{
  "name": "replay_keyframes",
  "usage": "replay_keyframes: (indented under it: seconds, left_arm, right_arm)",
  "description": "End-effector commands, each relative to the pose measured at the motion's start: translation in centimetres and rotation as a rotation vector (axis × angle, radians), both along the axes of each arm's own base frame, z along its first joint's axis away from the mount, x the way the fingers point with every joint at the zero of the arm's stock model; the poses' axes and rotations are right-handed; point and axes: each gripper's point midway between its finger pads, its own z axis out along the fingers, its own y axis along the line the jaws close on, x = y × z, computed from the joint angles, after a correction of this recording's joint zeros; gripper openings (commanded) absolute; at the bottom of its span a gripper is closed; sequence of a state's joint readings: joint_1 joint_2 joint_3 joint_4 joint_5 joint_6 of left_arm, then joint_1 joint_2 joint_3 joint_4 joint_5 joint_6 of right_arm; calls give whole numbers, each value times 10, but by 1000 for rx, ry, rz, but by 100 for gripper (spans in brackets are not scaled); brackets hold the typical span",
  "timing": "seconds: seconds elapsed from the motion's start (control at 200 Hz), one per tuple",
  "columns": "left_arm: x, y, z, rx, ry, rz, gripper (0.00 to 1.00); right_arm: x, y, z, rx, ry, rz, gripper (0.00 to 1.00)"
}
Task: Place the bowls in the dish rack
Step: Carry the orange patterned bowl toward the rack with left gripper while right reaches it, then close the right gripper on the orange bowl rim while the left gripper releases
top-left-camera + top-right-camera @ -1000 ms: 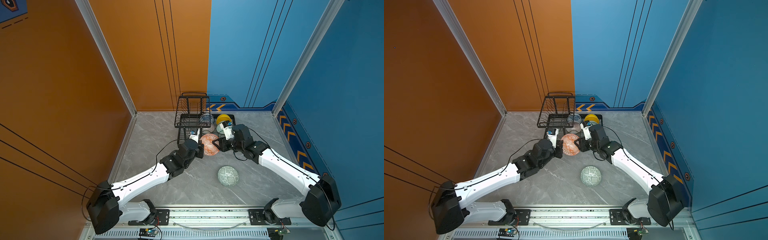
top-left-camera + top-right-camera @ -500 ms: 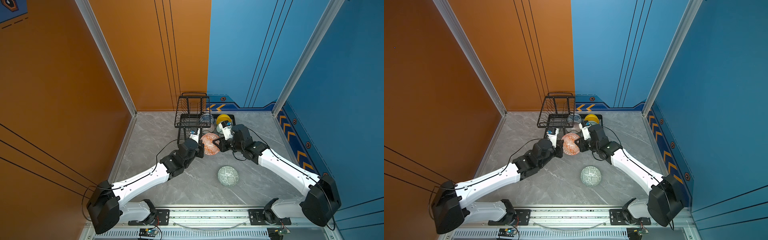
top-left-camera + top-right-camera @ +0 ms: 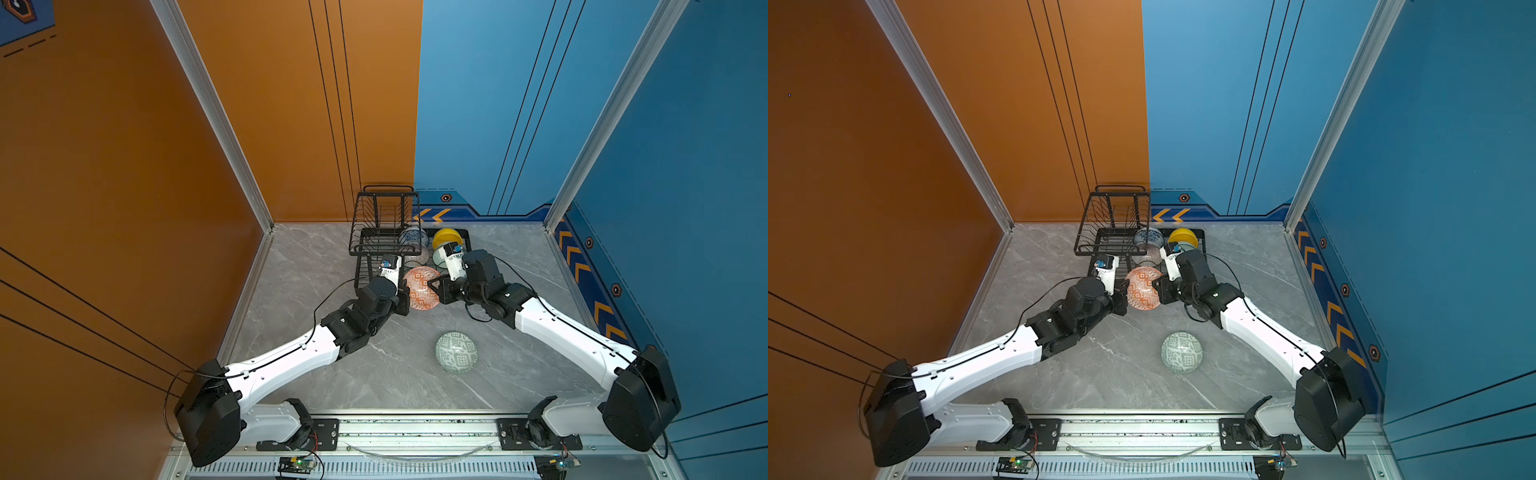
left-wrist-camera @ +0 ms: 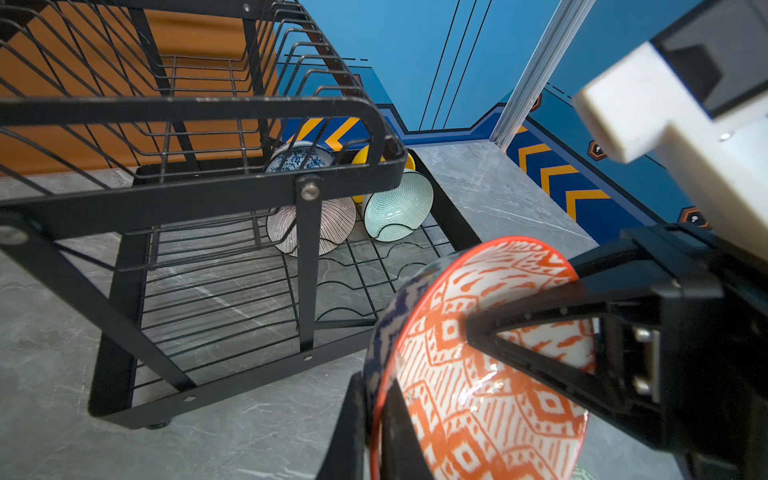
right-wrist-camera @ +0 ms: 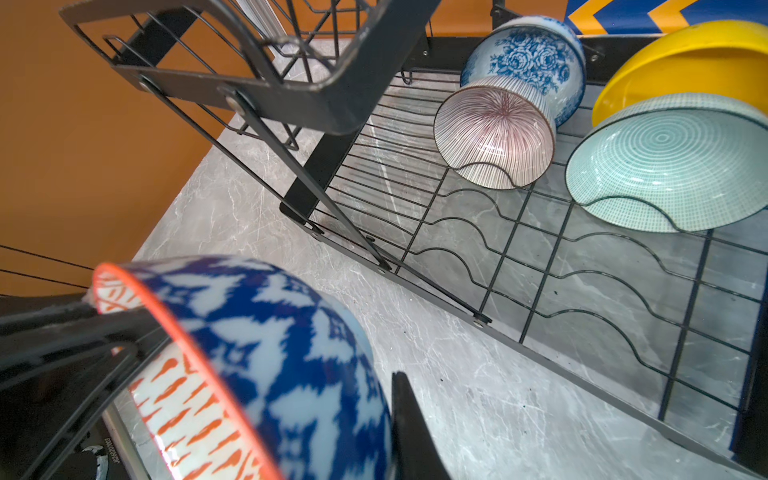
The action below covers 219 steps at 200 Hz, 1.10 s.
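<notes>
Nearest, one green-white bowl [image 3: 457, 351] sits alone on the grey table [image 3: 332, 374], with bare surface all round it. Beyond, the left gripper [image 3: 404, 298] and right gripper [image 3: 435, 288] each pinch opposite rims of one orange-white bowl [image 3: 420, 289], tilted just before the dish rack [image 3: 376, 250]. Its lower tier holds four bowls behind open slots: striped bowl [image 5: 494, 141] and mint bowl [image 5: 669, 162] in front, floral bowl [image 5: 528, 62] and yellow bowl [image 5: 685, 54] behind

The orange-white geometric bowl [image 4: 478, 395] is blue-white outside; the rack [image 4: 306, 270] is black.
</notes>
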<state>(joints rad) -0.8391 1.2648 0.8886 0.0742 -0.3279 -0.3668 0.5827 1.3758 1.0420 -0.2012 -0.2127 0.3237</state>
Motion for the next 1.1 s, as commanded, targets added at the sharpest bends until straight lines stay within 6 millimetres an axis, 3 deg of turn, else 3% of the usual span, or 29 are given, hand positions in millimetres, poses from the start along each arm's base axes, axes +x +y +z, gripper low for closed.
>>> replay_keyframes:
  seconds: [0.0, 0.13, 0.436, 0.651, 0.851, 0.871, 0.986, 1.092]
  left_arm:
    - [-11, -15, 11, -17, 14, -93, 11]
    - [-13, -11, 13, -3, 18, -97, 31]
    - [-21, -6, 23, 7, 13, -115, 49]
    - [-25, 4, 24, 32, 16, -113, 75]
    - [-29, 11, 20, 61, 36, -128, 85]
    - [-30, 12, 19, 67, 39, -131, 91]
    - [-30, 13, 18, 82, 46, -146, 98]
    - [-32, 17, 5, 118, 91, -155, 98]
  right_arm:
    - [7, -7, -1, 10, -16, -28, 0]
    - [10, -12, -4, -3, -24, -44, 0]
    - [13, -23, -8, -27, -33, -69, 0]
    - [13, -35, -6, -57, -59, -78, 0]
    - [11, -42, -6, -120, -106, -57, 0]
    - [11, -43, -6, -128, -111, -56, 0]
    - [11, -46, -3, -168, -149, -37, 0]
    - [13, -49, -1, -232, -197, -20, 0]
